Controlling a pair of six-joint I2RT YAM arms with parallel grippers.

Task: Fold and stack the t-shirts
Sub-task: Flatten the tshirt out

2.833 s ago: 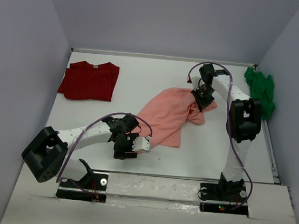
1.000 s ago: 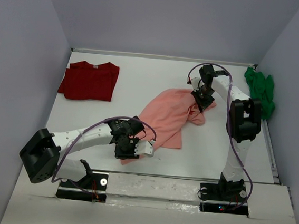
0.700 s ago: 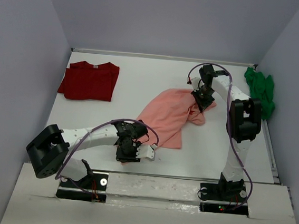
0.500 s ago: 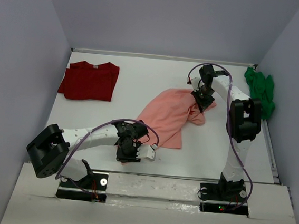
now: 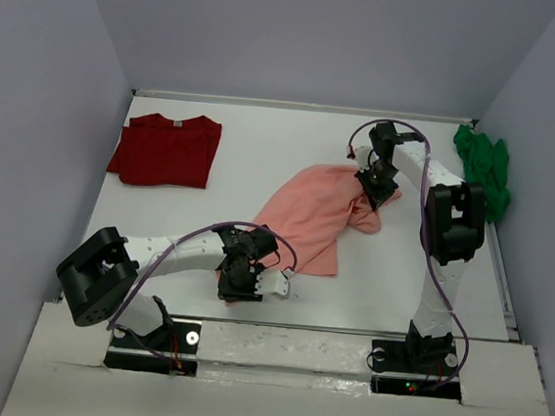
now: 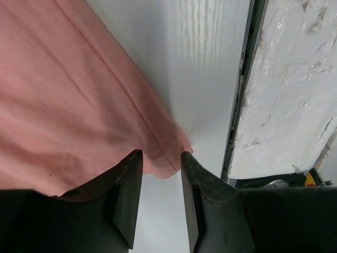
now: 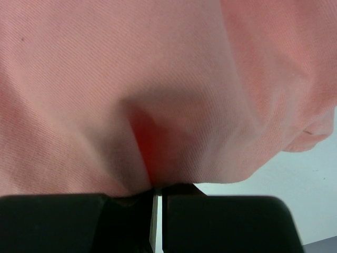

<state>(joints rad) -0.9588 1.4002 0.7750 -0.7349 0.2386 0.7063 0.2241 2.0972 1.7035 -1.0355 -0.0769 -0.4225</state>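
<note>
Edging nearer, spread left gripper [image 6: 161, 158] is hovering over corner of pink shirt [image 5: 307, 211]; right gripper [image 7: 156, 194] is pinching it on white table [image 5: 263, 157] between lilac walls [image 5: 314, 35].

We've got three views here. The top one sits high above and behind the arm bases [image 5: 420, 358], faces the back wall [image 5: 303, 43] and takes in the whole table [image 5: 264, 148]. The left wrist cam looks down between the fingers of the left gripper [image 6: 161, 154], close in on the near corner of the salmon-pink shirt [image 5: 306, 216] by the table's front edge. The right wrist cam is jammed right up against that shirt's far end, so cloth nearly fills it. All three share that shirt.
</note>
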